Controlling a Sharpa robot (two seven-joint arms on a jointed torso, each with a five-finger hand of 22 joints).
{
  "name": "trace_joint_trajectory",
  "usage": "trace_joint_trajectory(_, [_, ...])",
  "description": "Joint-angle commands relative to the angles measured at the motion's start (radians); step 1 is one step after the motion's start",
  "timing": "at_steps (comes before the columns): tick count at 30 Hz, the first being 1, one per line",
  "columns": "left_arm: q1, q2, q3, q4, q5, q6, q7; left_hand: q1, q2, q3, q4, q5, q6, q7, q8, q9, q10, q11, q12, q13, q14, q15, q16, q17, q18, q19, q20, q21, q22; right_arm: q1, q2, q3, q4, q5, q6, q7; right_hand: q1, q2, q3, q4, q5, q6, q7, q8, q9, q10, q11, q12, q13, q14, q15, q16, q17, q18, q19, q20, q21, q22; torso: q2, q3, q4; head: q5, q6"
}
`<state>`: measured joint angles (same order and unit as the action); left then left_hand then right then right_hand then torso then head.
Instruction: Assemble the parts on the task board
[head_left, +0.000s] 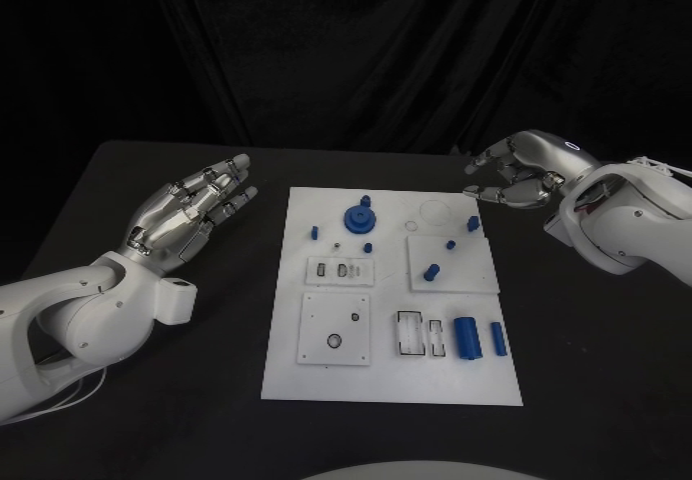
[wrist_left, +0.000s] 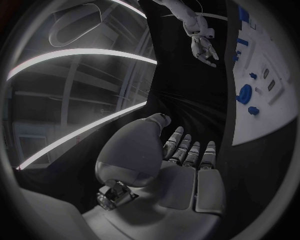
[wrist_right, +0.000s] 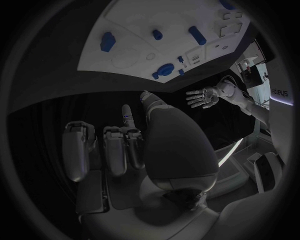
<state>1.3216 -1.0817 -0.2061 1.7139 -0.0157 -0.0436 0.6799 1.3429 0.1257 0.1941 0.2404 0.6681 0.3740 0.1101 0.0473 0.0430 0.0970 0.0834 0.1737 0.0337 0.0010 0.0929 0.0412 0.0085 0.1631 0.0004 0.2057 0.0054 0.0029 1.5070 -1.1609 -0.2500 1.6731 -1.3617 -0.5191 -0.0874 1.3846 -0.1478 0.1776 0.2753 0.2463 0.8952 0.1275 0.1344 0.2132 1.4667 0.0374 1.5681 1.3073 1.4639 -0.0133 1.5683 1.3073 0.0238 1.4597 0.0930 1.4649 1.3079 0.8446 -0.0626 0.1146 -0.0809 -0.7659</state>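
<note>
Both your left hand and right hand hover empty, the left's fingers spread, the right's curled, beside the white board mid-bench, and those blue parts look light, stiff and slippery, so pinch their sides.

The tiny pieces in the slots on the white board are too small to make out. In the left wrist view the board's far end runs off the edge.

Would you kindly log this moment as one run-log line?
left hand: open, beside task board, off it | right hand: fingers curled, holding nothing, past board's far corner | blue parts: untouched
</note>
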Motion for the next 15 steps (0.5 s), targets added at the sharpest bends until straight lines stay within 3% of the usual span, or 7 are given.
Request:
trace_joint_trajectory(1, [0.007, 0.009, -0.003, -0.008, -0.018, -0.05, 0.195, -0.009, 0.001, -0.021, 0.01, -0.006, -0.02, -0.013, -0.007, -0.002, -0.009, -0.013, -0.006, -0.001, -0.001, -0.016, -0.014, -0.002, 0.015, 0.001, -0.021, -0.004, -0.002, -0.012, -0.003, 0.0, -0.008, 0.005, -0.018, -0.001, 0.012, 0.002, 0.0, 0.007, -0.006, -0.005, -0.002, -0.005, -0.002, 0.104, 0.002, 0.003, 0.264, 0.107, -0.003, 0.003, 0.263, 0.007, 0.033, 0.003, 0.003, 0.223, -0.006, 0.0226, -0.003, -0.013, -0.008])
trace_joint_trajectory(3, [0.009, 0.015, -0.004, -0.014, -0.018, -0.052, 0.2, -0.014, -0.001, -0.04, 0.026, -0.01, -0.024, -0.015, -0.007, -0.002, -0.008, -0.014, -0.002, 0.0, -0.001, -0.024, -0.019, -0.003, 0.01, 0.0, -0.034, -0.005, -0.002, -0.019, -0.003, 0.0, -0.014, 0.005, -0.016, 0.001, 0.014, 0.001, -0.002, 0.008, -0.009, -0.005, -0.002, -0.006, -0.003, 0.104, 0.002, 0.003, 0.264, 0.107, -0.003, 0.003, 0.263, 0.007, 0.033, 0.003, 0.003, 0.223, -0.009, 0.0273, -0.0012, -0.02, -0.012])
trace_joint_trajectory(5, [0.01, 0.022, -0.004, -0.023, -0.018, -0.048, 0.202, -0.013, 0.001, -0.043, 0.029, -0.01, -0.023, -0.015, -0.007, -0.002, -0.008, -0.013, -0.001, 0.0, -0.001, -0.023, -0.018, -0.003, 0.009, 0.0, -0.037, -0.005, -0.003, -0.029, -0.003, 0.0, -0.024, 0.005, -0.015, 0.004, 0.017, 0.0, -0.003, 0.008, -0.011, -0.005, -0.002, -0.006, -0.004, 0.104, 0.002, 0.003, 0.264, 0.107, -0.003, 0.003, 0.263, 0.007, 0.033, 0.003, 0.002, 0.223, -0.014, 0.0403, -0.0065, -0.026, -0.017])
trace_joint_trajectory(6, [0.01, 0.027, -0.005, -0.027, -0.019, -0.045, 0.202, -0.005, 0.006, -0.045, 0.028, -0.007, -0.018, -0.008, -0.006, -0.001, -0.007, -0.008, 0.003, 0.001, 0.0, -0.019, -0.016, -0.003, 0.004, 0.0, -0.037, -0.005, -0.003, -0.033, -0.003, 0.0, -0.03, 0.005, -0.015, 0.007, 0.018, 0.0, -0.004, 0.008, -0.012, -0.005, -0.002, -0.007, -0.005, 0.104, 0.002, 0.003, 0.264, 0.107, -0.003, 0.003, 0.263, 0.007, 0.033, 0.002, 0.002, 0.223, -0.016, 0.0421, -0.0055, -0.031, -0.018])
trace_joint_trajectory(10, [0.011, 0.04, -0.005, -0.04, -0.019, -0.028, 0.2, 0.016, 0.016, -0.045, 0.021, 0.002, -0.01, 0.002, -0.005, 0.0, -0.006, 0.003, 0.008, 0.001, 0.001, -0.006, -0.011, -0.001, -0.003, 0.0, -0.03, -0.005, -0.002, -0.046, -0.002, 0.0, -0.049, 0.005, -0.017, 0.015, 0.025, -0.003, -0.006, 0.007, -0.015, -0.006, -0.002, -0.008, -0.007, 0.104, 0.002, 0.003, 0.264, 0.107, -0.003, 0.003, 0.263, 0.007, 0.032, 0.002, 0.001, 0.222, -0.018, 0.0447, -0.0081, -0.052, -0.022])
trace_joint_trajectory(15, [0.01, 0.05, -0.005, -0.051, -0.019, -0.009, 0.196, 0.037, 0.027, -0.038, 0.009, 0.01, -0.005, 0.012, -0.004, 0.0, -0.004, 0.015, 0.016, 0.002, 0.003, 0.008, -0.002, 0.001, -0.003, 0.001, -0.016, -0.004, -0.001, -0.063, 0.0, 0.0, -0.067, 0.005, -0.014, 0.022, 0.031, -0.005, -0.01, 0.008, -0.023, -0.006, -0.003, -0.009, -0.01, 0.104, 0.001, 0.003, 0.264, 0.107, -0.004, 0.003, 0.263, 0.007, 0.033, 0.002, 0.002, 0.222, -0.019, 0.0442, -0.0099, -0.075, -0.026])
